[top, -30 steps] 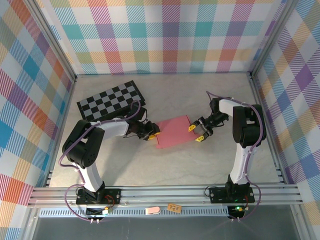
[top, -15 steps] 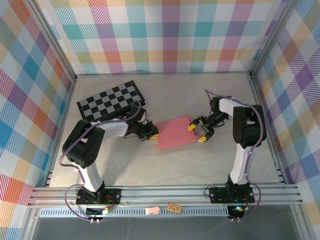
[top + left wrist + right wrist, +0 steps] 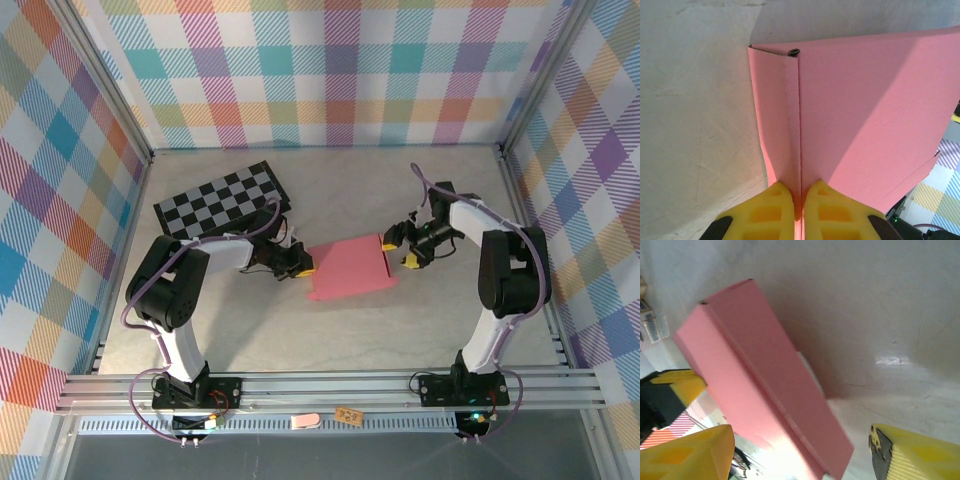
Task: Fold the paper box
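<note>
A pink paper box of thin die-cut cardboard (image 3: 350, 270) is lying folded nearly flat near the middle of the pale, stone-patterned table (image 3: 300, 340), between the two arms. Its long axis is running left to right across the table, with the right end angled slightly farther away. A black-and-white checkered board (image 3: 222, 200) is lying to the far left, apart from the box.

The left gripper (image 3: 299, 267) is reaching in low from the left and meeting the box's left edge. In the left wrist view, the left gripper (image 3: 800, 202) is pinching that edge, its yellow fingers (image 3: 771, 212) pressing together on the cardboard right at a crease that is running straight away from them.

The right gripper (image 3: 399, 252) is sitting just beside the box's right end. In the right wrist view, the right gripper (image 3: 800, 437) is spread wide and holding nothing, with the narrow pink end panel (image 3: 765, 375) lying ahead of the gap, slanting across it. Whether either pad is touching the cardboard cannot be told.

Judging from this, the left arm is anchoring the box while the right arm, already facing the free end, is the one placed to work that side.
</note>
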